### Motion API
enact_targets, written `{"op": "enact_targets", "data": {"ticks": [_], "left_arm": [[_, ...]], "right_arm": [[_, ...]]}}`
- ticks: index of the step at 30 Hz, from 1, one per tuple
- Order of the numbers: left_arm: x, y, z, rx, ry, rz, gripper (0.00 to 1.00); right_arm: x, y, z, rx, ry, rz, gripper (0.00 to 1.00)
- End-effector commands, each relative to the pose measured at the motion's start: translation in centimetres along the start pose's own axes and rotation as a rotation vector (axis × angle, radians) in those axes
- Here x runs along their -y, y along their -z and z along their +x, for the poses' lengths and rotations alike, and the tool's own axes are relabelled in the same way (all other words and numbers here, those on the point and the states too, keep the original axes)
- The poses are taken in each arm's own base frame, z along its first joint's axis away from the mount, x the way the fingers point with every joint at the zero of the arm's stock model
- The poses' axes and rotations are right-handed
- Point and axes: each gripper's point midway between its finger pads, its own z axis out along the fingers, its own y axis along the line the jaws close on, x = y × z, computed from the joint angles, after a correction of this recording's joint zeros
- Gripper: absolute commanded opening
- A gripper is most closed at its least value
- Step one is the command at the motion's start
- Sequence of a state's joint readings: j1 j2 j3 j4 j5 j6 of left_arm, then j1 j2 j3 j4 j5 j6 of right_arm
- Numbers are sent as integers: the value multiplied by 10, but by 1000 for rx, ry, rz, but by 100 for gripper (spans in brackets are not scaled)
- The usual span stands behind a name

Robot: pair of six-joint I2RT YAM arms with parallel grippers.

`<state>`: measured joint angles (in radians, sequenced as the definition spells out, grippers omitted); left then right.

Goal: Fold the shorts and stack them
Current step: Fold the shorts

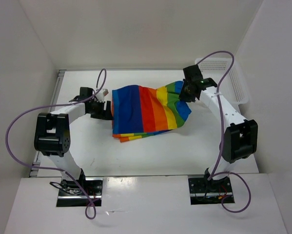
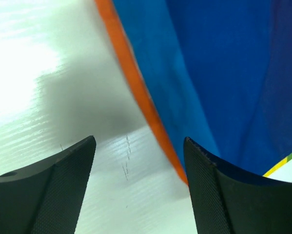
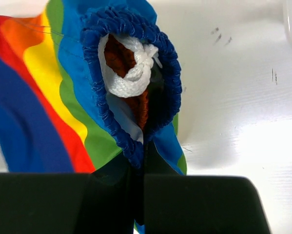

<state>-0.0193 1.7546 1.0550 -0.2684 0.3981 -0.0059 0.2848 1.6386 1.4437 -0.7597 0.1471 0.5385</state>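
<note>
Across the white tabletop (image 1: pixel 136 153): soft fabric shorts (image 1: pixel 141 109), broad rainbow stripes, partly folded. Right gripper (image 3: pixel 138 170): jaws clamped on blue waistband (image 3: pixel 106 114) under knotted white drawstring (image 3: pixel 133 73). Left gripper (image 2: pixel 138 144): jaws apart, empty, at blue edge.

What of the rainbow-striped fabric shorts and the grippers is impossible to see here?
1. Top view: right gripper fingertips, hidden under its own wrist.
2. Left wrist view: most of the rainbow-striped fabric shorts, cut off by edges.
3. Right wrist view: the pinched cloth, dark between the fingers.
</note>
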Motion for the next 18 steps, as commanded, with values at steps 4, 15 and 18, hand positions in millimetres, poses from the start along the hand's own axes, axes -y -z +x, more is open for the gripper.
{"op": "enact_targets", "data": {"ticks": [4,15,18], "left_arm": [[21,-18,-18,54,-77,69,72],[60,-52,-15,63,-160,212,53],[58,-51,-17,62,-159,200,46]], "right_arm": [[-27,28,-30,83,-10,-40,0],[-33,30,-34,92,24,-24,0],[-52,35,-33,97,54,-49,0]]}}
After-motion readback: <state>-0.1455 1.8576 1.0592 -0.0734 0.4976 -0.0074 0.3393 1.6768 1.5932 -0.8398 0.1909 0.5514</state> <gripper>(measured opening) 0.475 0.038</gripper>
